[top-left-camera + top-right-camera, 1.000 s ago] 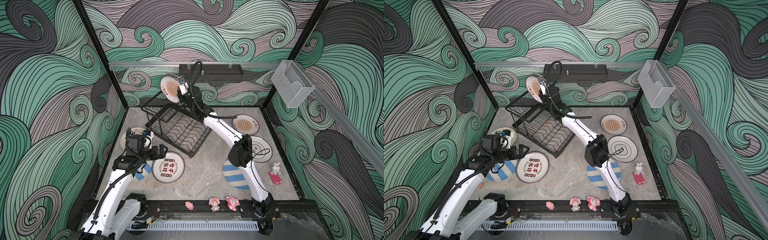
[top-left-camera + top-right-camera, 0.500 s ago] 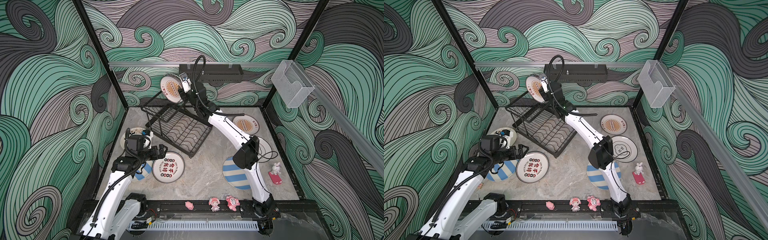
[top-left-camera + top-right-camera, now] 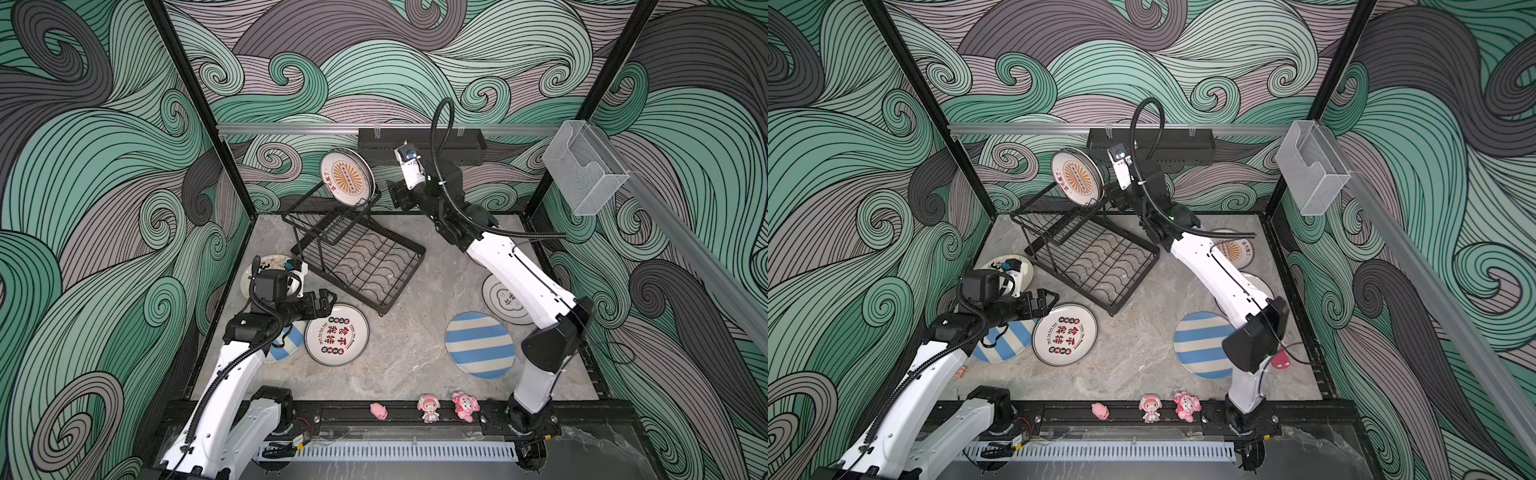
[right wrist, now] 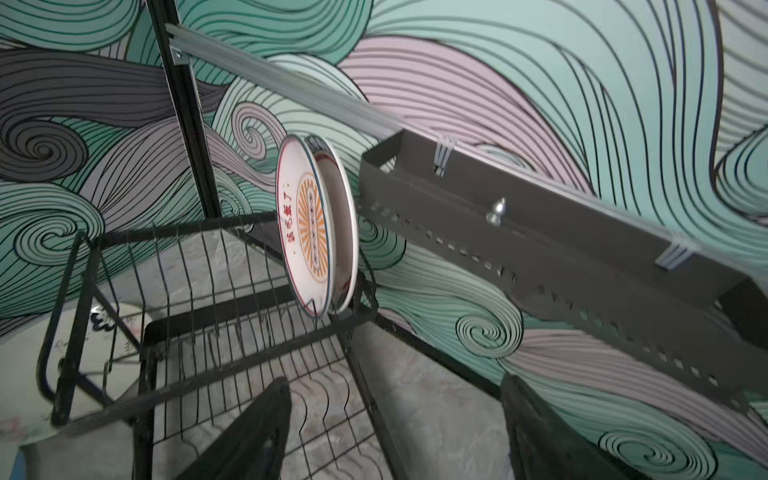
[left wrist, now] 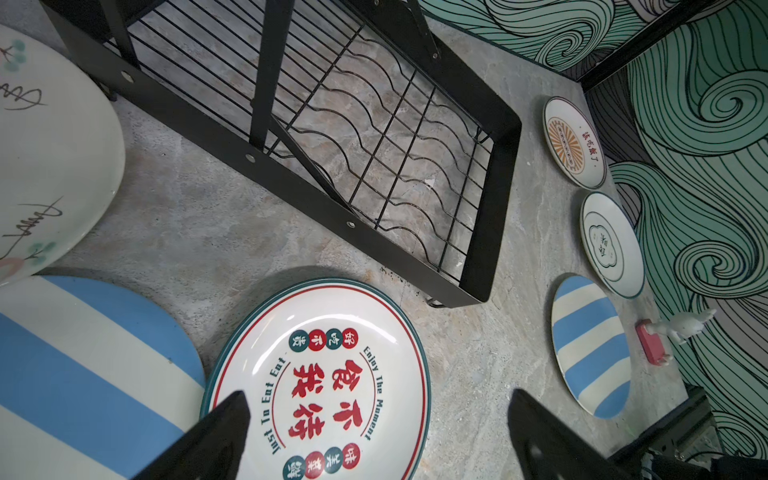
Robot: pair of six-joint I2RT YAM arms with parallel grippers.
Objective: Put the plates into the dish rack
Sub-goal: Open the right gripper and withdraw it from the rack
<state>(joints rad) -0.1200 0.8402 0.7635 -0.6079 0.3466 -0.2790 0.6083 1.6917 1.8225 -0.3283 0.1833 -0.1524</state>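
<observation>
Black wire dish rack (image 3: 404,280), set askew at about 11 o'clock on the marble table (image 3: 407,365). A sunburst plate (image 3: 347,178) and another right behind it stand on edge in the raised upper tier, at the rack's 12 o'clock end.

Right gripper (image 4: 394,380): fingers spread wide with nothing between them. It hangs at the standing plates' 3 o'clock. In the right wrist view the plates sit beyond both fingertips, clear of each.

Left gripper (image 3: 327,298): fingers likewise apart and empty. It is poised over the 11 o'clock rim of the character plate (image 3: 336,334), which lies flat off the rack's 6 o'clock corner. In the left wrist view one finger crosses the plate's rim and the other hangs over bare table. Neither touches the plate.

Other plates, all flat on the table:
- A striped plate (image 3: 1003,347) lies just beside the character plate at its 9 o'clock, partly under the left arm.
- A floral plate (image 5: 54,145) lies at the rack's 8 o'clock.
- A second striped plate (image 3: 478,345) lies at the table's 4 o'clock.
- A teal-rimmed plate (image 3: 503,299) lies at 3 o'clock.
- A second sunburst plate (image 3: 1233,251) lies at 2 o'clock.

The last two are partly hidden by the right arm.
</observation>
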